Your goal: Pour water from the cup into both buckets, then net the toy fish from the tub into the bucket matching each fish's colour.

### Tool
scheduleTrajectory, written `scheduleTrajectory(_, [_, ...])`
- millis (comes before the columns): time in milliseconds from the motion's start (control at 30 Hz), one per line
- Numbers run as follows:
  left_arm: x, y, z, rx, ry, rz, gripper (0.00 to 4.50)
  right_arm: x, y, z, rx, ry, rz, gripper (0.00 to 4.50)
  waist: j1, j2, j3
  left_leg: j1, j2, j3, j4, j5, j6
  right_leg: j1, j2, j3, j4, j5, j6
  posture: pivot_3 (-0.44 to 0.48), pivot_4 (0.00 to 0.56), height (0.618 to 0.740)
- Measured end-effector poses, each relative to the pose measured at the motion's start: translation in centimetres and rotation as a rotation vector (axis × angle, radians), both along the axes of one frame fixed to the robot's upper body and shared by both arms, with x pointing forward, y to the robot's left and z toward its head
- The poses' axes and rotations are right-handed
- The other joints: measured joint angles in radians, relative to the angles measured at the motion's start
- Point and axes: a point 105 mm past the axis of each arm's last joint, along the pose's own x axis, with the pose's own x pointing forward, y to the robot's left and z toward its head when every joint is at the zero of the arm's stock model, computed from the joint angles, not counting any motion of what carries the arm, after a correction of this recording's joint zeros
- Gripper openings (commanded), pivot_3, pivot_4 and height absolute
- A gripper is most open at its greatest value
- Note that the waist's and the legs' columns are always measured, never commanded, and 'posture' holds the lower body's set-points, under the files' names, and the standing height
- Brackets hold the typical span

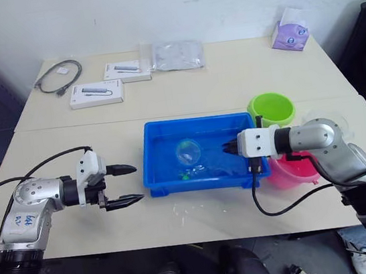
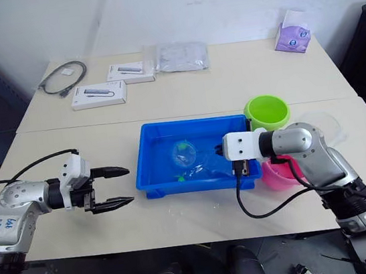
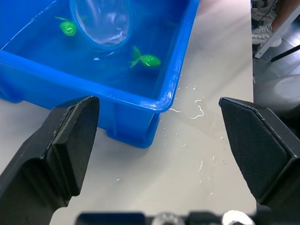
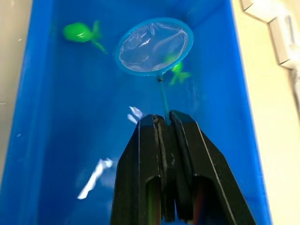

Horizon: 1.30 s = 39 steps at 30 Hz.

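– Two green fish show in the tub, is that right?
– Yes, both low in the water; in the right wrist view one lies at the upper left, the other sits just under the net's hoop, partly behind the mesh.
– Where is the net?
– Centre of the head view, inside the tub. Its thin stick runs back to the right gripper, whose fingers are clamped tight on it.
– And the left gripper?
– Lower left of the head view, over the bare table, just beside the tub's short wall. Its fingers are spread wide and grasp nothing.
– The buckets?
– Right of centre. The green bucket stands at the tub's far right corner. The pink bucket sits nearer, largely hidden by the right arm.
– Anything on the table by the tub?
– Water drops, near its corner in the left wrist view.
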Motion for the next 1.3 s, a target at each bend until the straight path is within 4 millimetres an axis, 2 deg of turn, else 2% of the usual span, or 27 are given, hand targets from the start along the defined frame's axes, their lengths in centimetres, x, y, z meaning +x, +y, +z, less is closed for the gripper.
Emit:
scheduleTrajectory(267, [-0.1,0.0,0.0,-0.001,-0.002,-0.016,4.40,0.1,-0.5,-1.4,-0.072,0.035,0.003,0.00,0.000,0.000,0.000,0.000,0.000,0.000,0.000,0.000,0.000,0.000,0.000,0.000,0.000,0.000,0.000,0.000,0.150,0.740])
scheduleTrajectory(433, [0.0,0.1,0.0,-0.003,-0.006,-0.024,4.40,-1.2,1.5,-1.0,0.021,0.156,0.041,0.00,0.000,0.000,0.000,0.000,0.000,0.000,0.000,0.000,0.000,0.000,0.000,0.000,0.000,0.000,0.000,0.000,0.150,0.740])
scheduleTrajectory(700, [0.1,0.0,-0.2,-0.015,-0.015,-0.023,4.40,-2.2,2.5,0.1,0.211,0.409,-0.064,0.00,0.003,0.000,0.000,0.000,0.000,-0.001,0.000,0.000,0.000,0.000,-0.001,0.000,0.000,0.000,0.000,0.000,0.150,0.740])
scheduleTrajectory(900, [0.5,-0.1,-0.3,-0.041,-0.027,-0.017,4.40,-1.4,1.1,2.2,0.365,0.463,-0.174,0.00,0.003,0.000,0.000,0.000,0.000,-0.001,0.000,0.000,0.000,0.000,-0.001,-0.001,0.000,0.000,0.000,0.000,0.150,0.740])
scheduleTrajectory(1067, [1.0,-1.1,1.3,-0.098,-0.057,-0.047,4.40,-1.7,-0.9,3.0,0.439,0.465,-0.230,0.00,0.005,0.000,0.000,-0.001,-0.001,-0.001,0.000,0.000,0.000,0.000,0.000,-0.001,0.000,0.000,0.000,0.000,0.150,0.740])
scheduleTrajectory(1200, [1.8,-2.8,2.9,-0.214,-0.007,-0.025,4.40,-2.8,-2.7,3.1,0.536,0.463,-0.277,0.00,0.009,0.000,0.000,-0.001,-0.001,-0.002,0.000,0.000,0.000,0.000,0.000,0.000,0.000,0.000,0.000,0.000,0.150,0.740])
scheduleTrajectory(1300, [2.2,-3.2,3.7,-0.252,0.042,-0.003,4.40,-3.6,-3.8,2.9,0.547,0.451,-0.310,0.00,0.007,0.000,0.000,0.000,-0.001,-0.001,0.000,0.000,0.000,0.000,0.001,0.000,0.001,0.000,0.000,0.000,0.150,0.740])
